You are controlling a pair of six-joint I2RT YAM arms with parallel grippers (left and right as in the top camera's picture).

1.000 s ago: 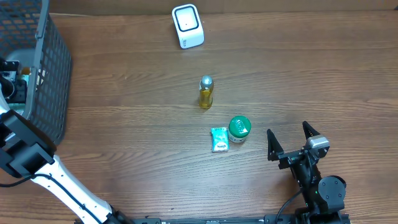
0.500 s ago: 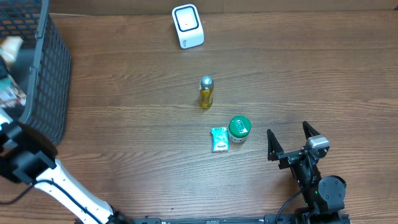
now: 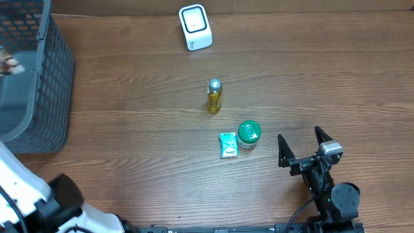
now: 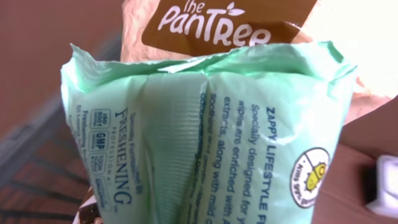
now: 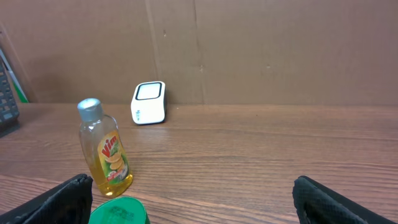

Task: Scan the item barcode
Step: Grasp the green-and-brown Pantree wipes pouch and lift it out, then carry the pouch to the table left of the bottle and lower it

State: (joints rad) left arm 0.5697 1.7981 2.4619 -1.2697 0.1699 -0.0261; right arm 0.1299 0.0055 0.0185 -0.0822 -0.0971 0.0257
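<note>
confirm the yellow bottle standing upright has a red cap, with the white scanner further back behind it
Not quite. The yellow bottle standing upright has a silver-grey cap, not a red one; the right wrist view shows it clearly. The white scanner does sit further back behind it.

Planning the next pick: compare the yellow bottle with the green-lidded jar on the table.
The yellow bottle is tall and narrow with a silver cap; the green-lidded jar is shorter and wider. The bottle stands alone, nearer the white scanner; the jar sits close beside a green packet. The bottle shows yellow liquid; the jar's contents are hidden. Both stand upright on the table, ungripped.
</note>
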